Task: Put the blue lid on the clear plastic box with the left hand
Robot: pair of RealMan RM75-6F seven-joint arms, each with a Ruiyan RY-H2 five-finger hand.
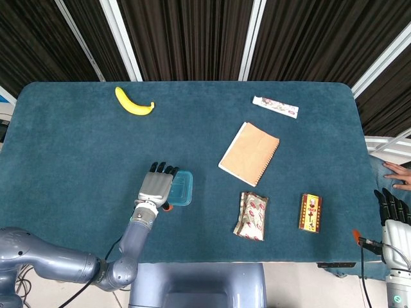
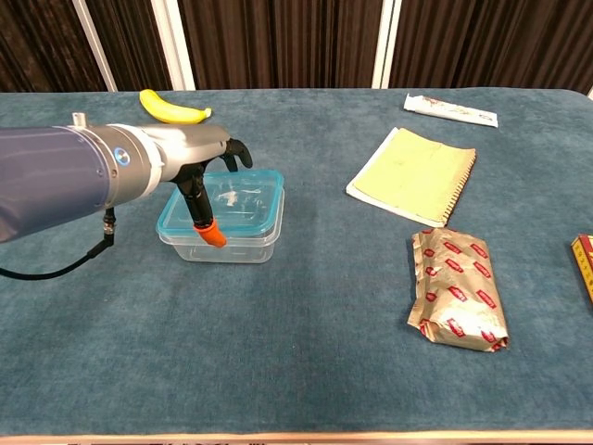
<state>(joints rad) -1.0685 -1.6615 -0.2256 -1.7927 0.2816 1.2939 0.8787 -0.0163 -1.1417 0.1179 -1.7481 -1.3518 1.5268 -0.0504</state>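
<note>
The blue lid (image 2: pixel 248 198) lies flat on top of the clear plastic box (image 2: pixel 236 247), left of the table's middle. My left hand (image 2: pixel 202 169) reaches over the lid's left side. Its fingers (image 2: pixel 235 154) curl over the far edge and the orange-tipped thumb (image 2: pixel 211 233) presses at the near edge, so it grips the lid. From the head view the left hand (image 1: pixel 155 187) covers the left half of the lid (image 1: pixel 182 188). My right hand (image 1: pixel 393 209) hangs off the table's right end, fingers straight and holding nothing.
A banana (image 1: pixel 133 102) lies at the back left. A brown notebook (image 1: pixel 250 153), a foil snack packet (image 1: pixel 252 215), a small red and yellow box (image 1: pixel 311 212) and a white tube (image 1: pixel 275 106) occupy the right half. A person's hand (image 1: pixel 399 174) shows at the right edge.
</note>
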